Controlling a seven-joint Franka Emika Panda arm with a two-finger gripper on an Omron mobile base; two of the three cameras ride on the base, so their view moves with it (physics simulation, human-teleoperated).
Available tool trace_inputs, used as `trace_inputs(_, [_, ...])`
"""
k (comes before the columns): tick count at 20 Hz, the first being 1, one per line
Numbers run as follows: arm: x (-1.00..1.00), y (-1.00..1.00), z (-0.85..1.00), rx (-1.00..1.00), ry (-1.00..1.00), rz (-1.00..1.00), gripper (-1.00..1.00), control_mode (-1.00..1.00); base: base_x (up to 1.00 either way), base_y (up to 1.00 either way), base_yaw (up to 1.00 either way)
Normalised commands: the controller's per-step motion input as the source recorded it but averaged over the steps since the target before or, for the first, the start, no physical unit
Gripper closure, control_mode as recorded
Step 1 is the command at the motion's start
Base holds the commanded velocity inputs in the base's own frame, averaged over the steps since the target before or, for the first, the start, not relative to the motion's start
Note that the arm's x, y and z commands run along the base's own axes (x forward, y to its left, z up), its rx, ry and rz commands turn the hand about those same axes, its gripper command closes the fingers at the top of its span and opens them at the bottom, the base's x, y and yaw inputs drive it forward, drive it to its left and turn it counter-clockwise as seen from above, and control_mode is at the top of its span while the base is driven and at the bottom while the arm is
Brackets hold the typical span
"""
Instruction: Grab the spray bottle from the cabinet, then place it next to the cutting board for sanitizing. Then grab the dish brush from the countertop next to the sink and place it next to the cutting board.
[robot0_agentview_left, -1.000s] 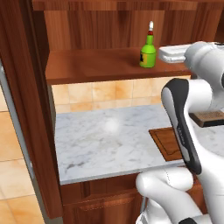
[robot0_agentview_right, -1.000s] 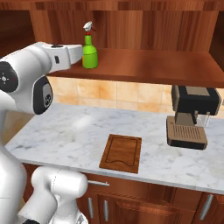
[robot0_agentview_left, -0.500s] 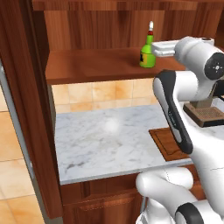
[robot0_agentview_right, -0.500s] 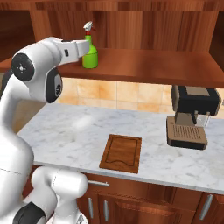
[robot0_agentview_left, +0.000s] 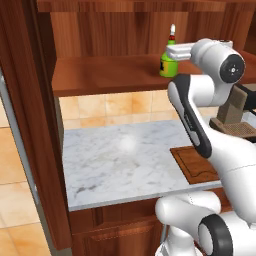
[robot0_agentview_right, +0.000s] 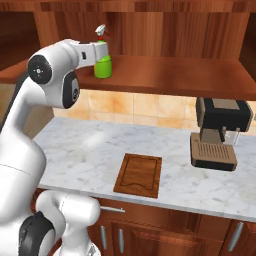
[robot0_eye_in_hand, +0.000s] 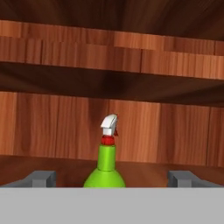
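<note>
The green spray bottle (robot0_agentview_left: 168, 65) (robot0_agentview_right: 103, 67) with its white, red-tipped nozzle stands upright on the plank shelf of the reddish-brown cabinet (robot0_agentview_left: 110, 75) (robot0_agentview_right: 175, 70). My gripper (robot0_eye_in_hand: 112, 179) (robot0_agentview_right: 98, 51) is open at the bottle's upper part. In the hand view the bottle (robot0_eye_in_hand: 106, 168) sits centred between the two wide-apart fingertips (robot0_eye_in_hand: 41, 178), which do not press on it. The dark cutting board (robot0_agentview_left: 192, 162) (robot0_agentview_right: 139, 174) lies flat on the marble countertop (robot0_agentview_left: 120, 155) (robot0_agentview_right: 85, 150) below the shelf. The dish brush and the sink are out of view.
A dark coffee machine (robot0_agentview_right: 217, 132) (robot0_agentview_left: 235, 115) stands on the countertop to the right of the board. The cabinet's side wall (robot0_agentview_left: 30, 125) rises at the left. A higher shelf (robot0_eye_in_hand: 112, 52) hangs over the bottle.
The arm has moved its hand forward toward the shelf until it reaches the spray bottle. The jaws stayed open and the bottle has not moved.
</note>
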Motion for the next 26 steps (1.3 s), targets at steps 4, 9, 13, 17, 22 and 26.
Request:
trace_inputs(4, [0.37, 0.00, 0.00, 0.00, 0.01, 0.00, -1.00, -1.00, 0.00, 0.00, 0.00])
trace_inputs(9, [0.35, 0.00, 0.00, 0.00, 0.01, 0.00, -1.00, -1.00, 0.00, 0.00, 0.00])
trace_inputs(13, [0.32, 0.00, 0.00, 0.00, 0.01, 0.00, -1.00, -1.00, 0.00, 0.00, 0.00])
trace_inputs(17, [0.35, 0.00, 0.00, 0.00, 0.02, 0.00, -1.00, -1.00, 0.00, 0.00, 0.00])
trace_inputs(22, [0.35, 0.00, 0.00, 0.00, 0.02, 0.00, -1.00, -1.00, 0.00, 0.00, 0.00])
trace_inputs(26, [0.42, 0.00, 0.00, 0.00, 0.02, 0.00, -1.00, -1.00, 0.00, 0.00, 0.00])
